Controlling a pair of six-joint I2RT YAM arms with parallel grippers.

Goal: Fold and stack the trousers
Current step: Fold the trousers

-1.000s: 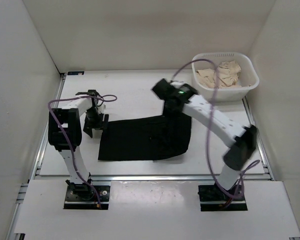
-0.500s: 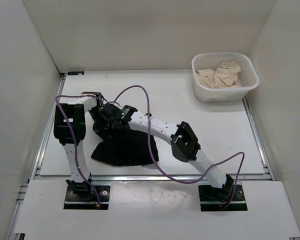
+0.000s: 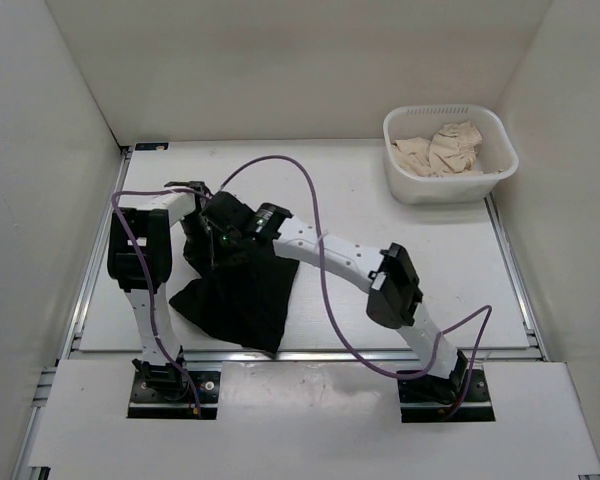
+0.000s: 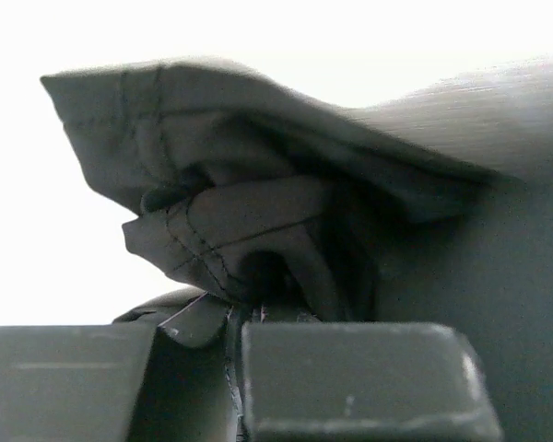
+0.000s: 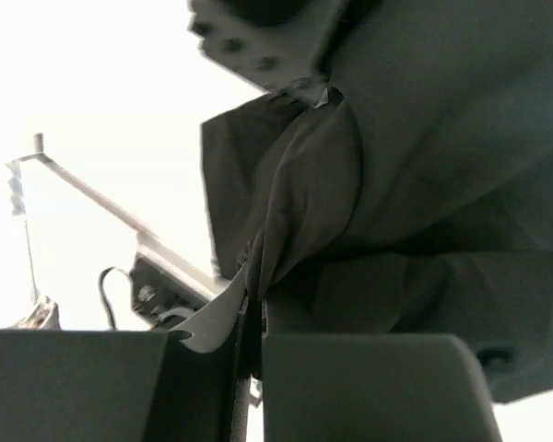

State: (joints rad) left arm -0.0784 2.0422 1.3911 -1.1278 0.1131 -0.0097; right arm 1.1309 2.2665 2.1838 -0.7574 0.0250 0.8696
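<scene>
The black trousers (image 3: 238, 300) hang bunched at the left of the table, their upper edge lifted and their lower part resting on the surface. My left gripper (image 3: 192, 236) is shut on a stitched fold of the trousers (image 4: 258, 212), pinched between its fingers (image 4: 350, 378). My right arm reaches across from the right, and the right gripper (image 3: 220, 238) sits right beside the left one, shut on another fold of the trousers (image 5: 396, 184). In the right wrist view the cloth runs down into the closed jaws of the right gripper (image 5: 254, 322).
A white basket (image 3: 500, 165) holding crumpled beige cloths (image 3: 440, 148) stands at the back right. White walls enclose the table on three sides. The right arm's elbow (image 3: 395, 285) and purple cable (image 3: 320, 230) span the table's middle.
The right gripper carried its end of the trousers from the centre right over to the left, folding the flat cloth into a hanging bunch. The left gripper shut on the cloth.
</scene>
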